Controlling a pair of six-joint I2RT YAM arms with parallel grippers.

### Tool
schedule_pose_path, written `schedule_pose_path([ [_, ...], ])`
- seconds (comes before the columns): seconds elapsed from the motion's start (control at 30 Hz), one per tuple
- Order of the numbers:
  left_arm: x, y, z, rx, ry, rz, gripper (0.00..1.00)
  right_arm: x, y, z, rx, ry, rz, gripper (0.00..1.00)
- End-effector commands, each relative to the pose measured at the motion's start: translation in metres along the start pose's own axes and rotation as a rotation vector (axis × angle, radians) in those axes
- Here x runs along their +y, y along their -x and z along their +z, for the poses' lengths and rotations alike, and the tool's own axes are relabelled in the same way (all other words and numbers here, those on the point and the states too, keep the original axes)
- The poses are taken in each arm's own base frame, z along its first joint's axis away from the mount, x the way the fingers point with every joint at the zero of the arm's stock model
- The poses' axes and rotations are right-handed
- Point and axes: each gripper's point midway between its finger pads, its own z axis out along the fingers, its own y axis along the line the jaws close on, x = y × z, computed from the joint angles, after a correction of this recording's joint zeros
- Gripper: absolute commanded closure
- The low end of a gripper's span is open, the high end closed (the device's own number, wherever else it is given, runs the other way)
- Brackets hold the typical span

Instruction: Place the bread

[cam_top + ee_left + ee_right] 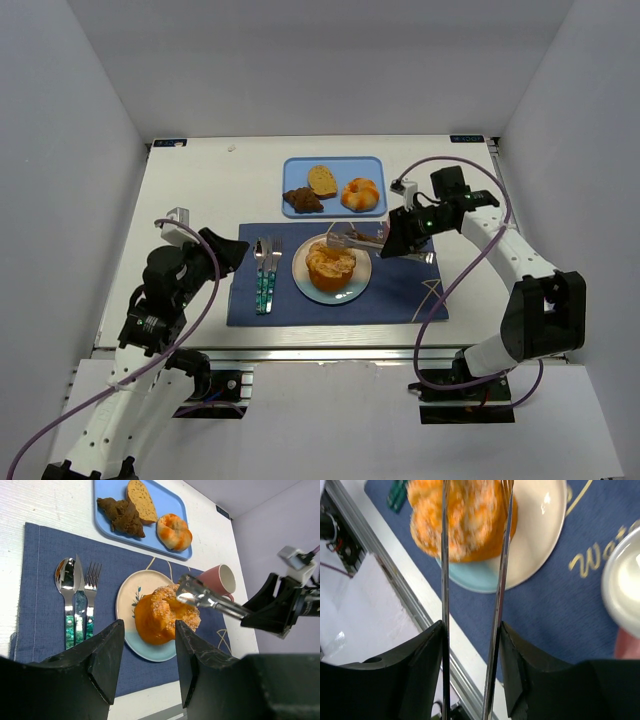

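Observation:
An orange, sugar-crusted bread (330,266) (162,617) (470,520) lies on a round white and pale blue plate (362,283) (129,596) (540,530) in the middle of the blue placemat (400,300). My right gripper (392,240) (471,630) is shut on metal tongs (355,240) (210,600) (445,580). The two tong arms stand apart, with their tips at the top of the bread. My left gripper (235,250) (149,630) hovers open and holds nothing, over the placemat's left edge and well clear of the plate.
A blue tray (292,168) (102,510) at the back holds a brown pastry (303,200), a bread slice (322,180) and a glazed bun (361,194). A spoon, knife and fork (266,275) (77,597) lie left of the plate. A pink mug (220,580) (625,580) stands right of it.

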Motion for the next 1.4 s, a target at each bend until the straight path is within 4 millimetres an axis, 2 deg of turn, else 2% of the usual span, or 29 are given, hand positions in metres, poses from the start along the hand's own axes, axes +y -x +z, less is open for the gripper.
schedule_pose_path([
  [0.0,0.006,-0.002,0.0,-0.001,0.028,-0.005,0.45,0.009,0.054,-0.021,-0.152,-0.011,-0.106,0.49],
  [0.07,0.007,-0.001,0.0,0.001,0.031,-0.002,0.45,0.005,0.071,-0.026,-0.177,-0.025,-0.122,0.49],
  [0.23,0.007,-0.001,0.001,0.004,0.034,0.001,0.45,-0.016,0.096,-0.019,-0.191,-0.051,-0.096,0.5],
  [0.3,0.006,-0.002,0.003,0.006,0.025,-0.002,0.45,-0.03,0.119,-0.018,-0.241,-0.094,-0.073,0.51],
  [0.33,0.007,-0.005,0.005,0.014,0.027,-0.006,0.45,-0.044,0.123,-0.006,-0.231,-0.101,-0.037,0.51],
  [0.43,0.006,-0.006,0.008,0.025,0.021,-0.008,0.45,-0.077,0.153,0.011,-0.25,-0.144,0.028,0.52],
  [0.47,0.006,-0.005,0.008,0.025,0.024,-0.007,0.45,-0.092,0.157,0.023,-0.25,-0.152,0.063,0.52],
  [0.5,0.006,-0.005,0.008,0.027,0.025,-0.007,0.45,-0.097,0.172,0.021,-0.277,-0.166,0.055,0.52],
  [0.53,0.006,-0.004,0.008,0.027,0.029,-0.004,0.45,-0.103,0.179,0.023,-0.284,-0.179,0.047,0.52],
  [0.57,0.007,-0.004,0.009,0.027,0.033,-0.003,0.45,-0.115,0.178,0.033,-0.269,-0.189,0.06,0.52],
  [0.63,0.007,-0.004,0.009,0.027,0.035,-0.004,0.45,-0.123,0.193,0.031,-0.293,-0.219,0.044,0.52],
  [0.67,0.007,-0.005,0.01,0.03,0.036,-0.007,0.45,-0.131,0.191,0.037,-0.286,-0.224,0.054,0.52],
  [0.73,0.007,-0.007,0.012,0.034,0.034,-0.016,0.45,-0.136,0.197,0.04,-0.293,-0.226,0.057,0.52],
  [0.9,0.011,-0.014,0.016,0.05,0.036,-0.03,0.45,-0.149,0.194,0.054,-0.287,-0.222,0.086,0.52],
  [1.37,0.014,-0.017,0.016,0.058,0.046,-0.036,0.45,-0.15,0.179,0.079,-0.234,-0.197,0.125,0.52],
])
